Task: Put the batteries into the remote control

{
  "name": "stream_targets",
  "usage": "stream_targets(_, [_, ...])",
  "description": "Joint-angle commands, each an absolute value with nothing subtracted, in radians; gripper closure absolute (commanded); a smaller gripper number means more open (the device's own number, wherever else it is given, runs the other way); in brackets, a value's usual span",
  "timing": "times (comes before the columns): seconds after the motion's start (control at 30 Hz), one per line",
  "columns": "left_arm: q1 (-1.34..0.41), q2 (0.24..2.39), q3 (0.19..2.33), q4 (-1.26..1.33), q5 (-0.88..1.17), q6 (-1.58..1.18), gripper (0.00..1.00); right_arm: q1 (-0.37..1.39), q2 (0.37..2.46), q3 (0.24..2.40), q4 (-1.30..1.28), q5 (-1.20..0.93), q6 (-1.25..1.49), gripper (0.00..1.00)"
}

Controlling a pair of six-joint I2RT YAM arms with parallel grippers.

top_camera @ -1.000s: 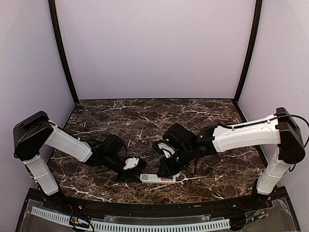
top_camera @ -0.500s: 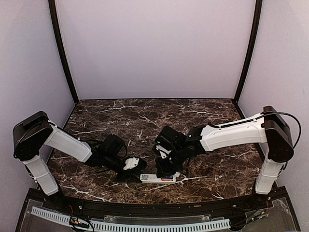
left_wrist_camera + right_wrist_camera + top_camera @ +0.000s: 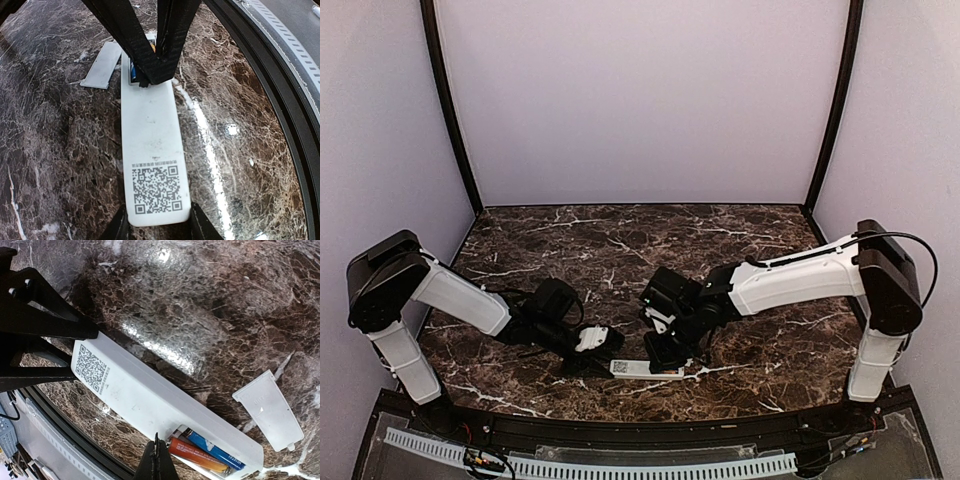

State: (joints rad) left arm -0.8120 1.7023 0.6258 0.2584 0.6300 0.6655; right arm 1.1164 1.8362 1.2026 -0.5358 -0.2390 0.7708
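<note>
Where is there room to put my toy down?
The back of the table, up to the walls, is bare. So is the front right, past the remote. The front middle is crowded: left pincer and right pincer meet at the remote, its lid beside it.

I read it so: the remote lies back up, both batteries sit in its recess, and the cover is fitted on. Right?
No: the cover lies loose on the table beside the remote, leaving the batteries exposed; the right wrist view shows it.
</note>
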Motion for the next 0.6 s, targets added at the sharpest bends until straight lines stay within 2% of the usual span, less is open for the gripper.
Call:
stream_targets(0.0, [-0.815,1.704,0.627,0.194,0.582,0.663,1.00,1.107,1.859,1.208,-0.563,-0.220,0.758,1.00])
stream_targets(0.57, [-0.815,1.704,0.627,0.189,0.590,0.673,1.00,1.074,1.838,1.138,-0.577,-0.249,0.761,1.00])
